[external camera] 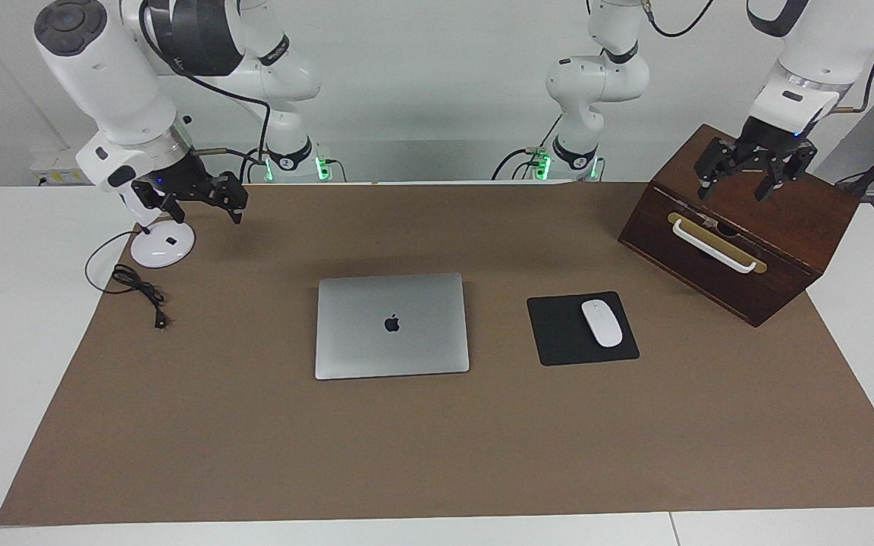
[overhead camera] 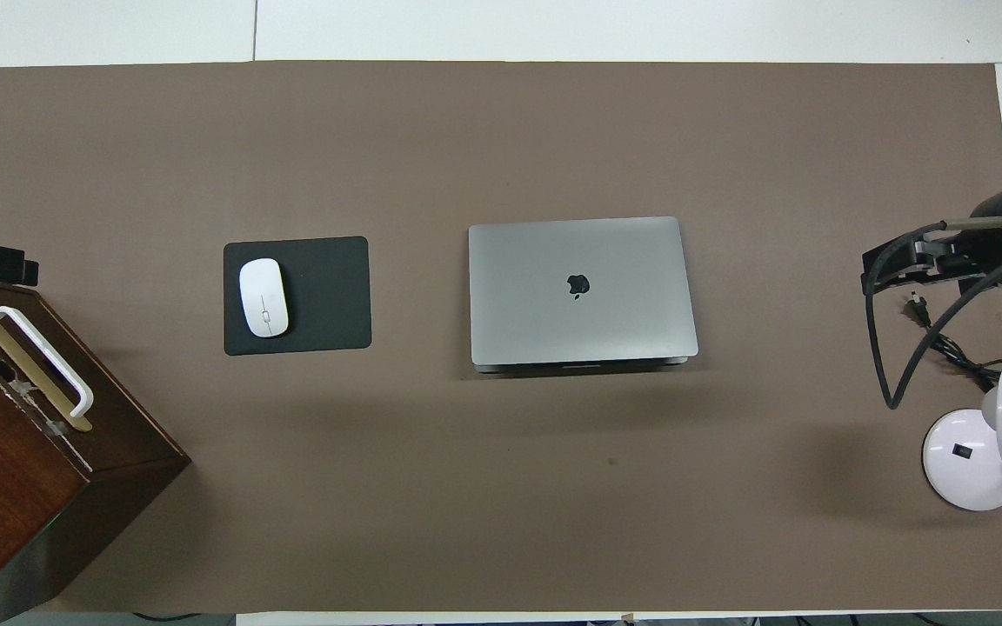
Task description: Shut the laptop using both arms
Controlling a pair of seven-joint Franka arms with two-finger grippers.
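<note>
Mouse pad [external camera: 570,334] beside closed laptop [external camera: 391,326]

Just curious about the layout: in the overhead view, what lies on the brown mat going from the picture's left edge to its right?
Wooden box → black mouse pad with the white mouse on it → closed laptop → white round lamp base.

Even, bright light falls from above; both views are sharp throughout. Shadows are soft and faint: a pale smudge on the brown mat [overhead camera: 501,487] nearer the robots than the laptop [overhead camera: 582,291], whose lid shows a mild sheen without glare.
</note>
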